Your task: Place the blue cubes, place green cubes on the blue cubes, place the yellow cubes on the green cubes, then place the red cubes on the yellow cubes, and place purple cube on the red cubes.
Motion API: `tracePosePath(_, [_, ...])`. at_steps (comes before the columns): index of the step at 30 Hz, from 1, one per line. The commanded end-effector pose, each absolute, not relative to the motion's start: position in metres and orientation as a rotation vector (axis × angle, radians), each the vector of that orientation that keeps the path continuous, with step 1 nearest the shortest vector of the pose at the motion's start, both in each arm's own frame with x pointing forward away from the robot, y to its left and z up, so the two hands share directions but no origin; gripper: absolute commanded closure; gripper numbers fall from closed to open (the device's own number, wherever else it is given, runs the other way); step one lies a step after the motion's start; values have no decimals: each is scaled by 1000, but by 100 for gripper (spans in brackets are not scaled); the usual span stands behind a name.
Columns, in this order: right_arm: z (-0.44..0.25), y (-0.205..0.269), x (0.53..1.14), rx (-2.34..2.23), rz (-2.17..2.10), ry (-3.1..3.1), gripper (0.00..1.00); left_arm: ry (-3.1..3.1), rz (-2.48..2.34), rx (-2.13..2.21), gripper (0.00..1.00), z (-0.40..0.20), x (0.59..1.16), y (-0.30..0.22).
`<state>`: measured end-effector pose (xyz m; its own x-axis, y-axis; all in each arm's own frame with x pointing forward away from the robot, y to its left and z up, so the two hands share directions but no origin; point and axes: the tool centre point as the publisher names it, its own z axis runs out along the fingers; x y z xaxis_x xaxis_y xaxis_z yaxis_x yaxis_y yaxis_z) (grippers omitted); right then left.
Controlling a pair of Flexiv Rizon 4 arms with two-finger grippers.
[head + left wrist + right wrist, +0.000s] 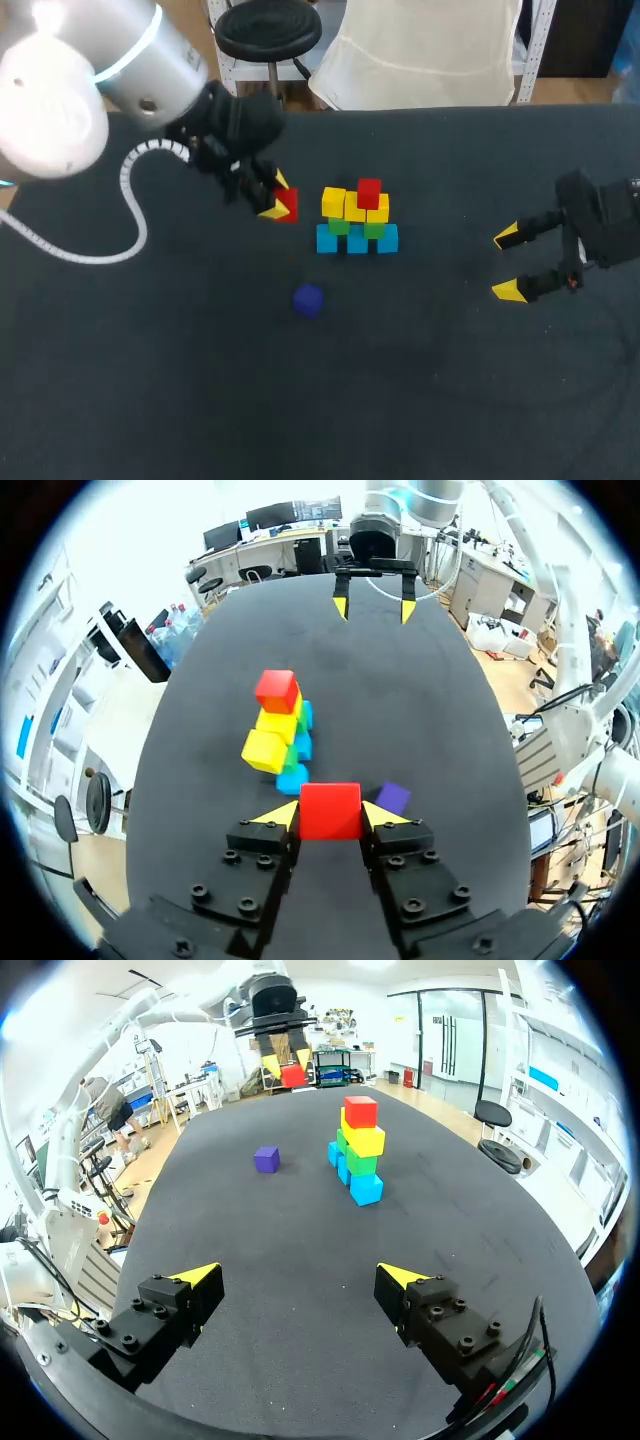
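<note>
At the frame's centre, three blue cubes (357,240) stand in a row, with green cubes (340,227) on them, yellow cubes (334,202) above and one red cube (369,192) topmost. Left of them, the left pincer (276,197) grips a second red cube (287,205). The purple cube (308,300) lies apart, below-left.

Legible text, labels, numbers, signs: none. The cubes, the desk surface and both claws carry no readable marking in the head view or either wrist view.
</note>
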<state>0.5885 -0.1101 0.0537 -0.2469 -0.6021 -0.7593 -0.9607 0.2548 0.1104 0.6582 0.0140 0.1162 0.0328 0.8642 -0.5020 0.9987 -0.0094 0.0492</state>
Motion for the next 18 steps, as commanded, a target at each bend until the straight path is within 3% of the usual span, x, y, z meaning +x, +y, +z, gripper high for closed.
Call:
tracePosePath(1, [53,-110,590,-1415,789,1937,0,1876,-517,1964,100,114,682,4])
tracePosePath(18, [53,-110,590,-1415,789,1937,0,1806,-573,1992,100,105,718,-19])
